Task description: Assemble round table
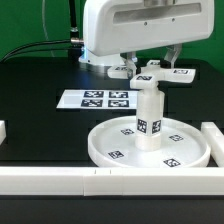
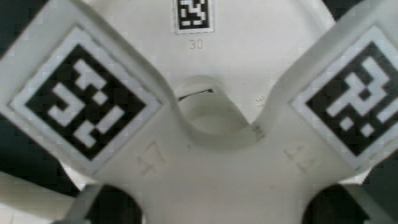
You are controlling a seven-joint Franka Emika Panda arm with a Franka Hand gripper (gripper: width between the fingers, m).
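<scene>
The gripper (image 1: 150,69) clasped the cross-shaped foot (image 2: 199,70), held flat directly above the upright post (image 1: 148,118) standing on the disc (image 1: 104,141)

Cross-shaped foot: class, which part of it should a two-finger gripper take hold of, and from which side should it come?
Probably across its narrow middle, in the notches between the arms, coming straight down from above. The cross-shaped foot lies flat and level over the upright post, so its arms spread sideways and only the waist is narrow enough to pinch.
</scene>
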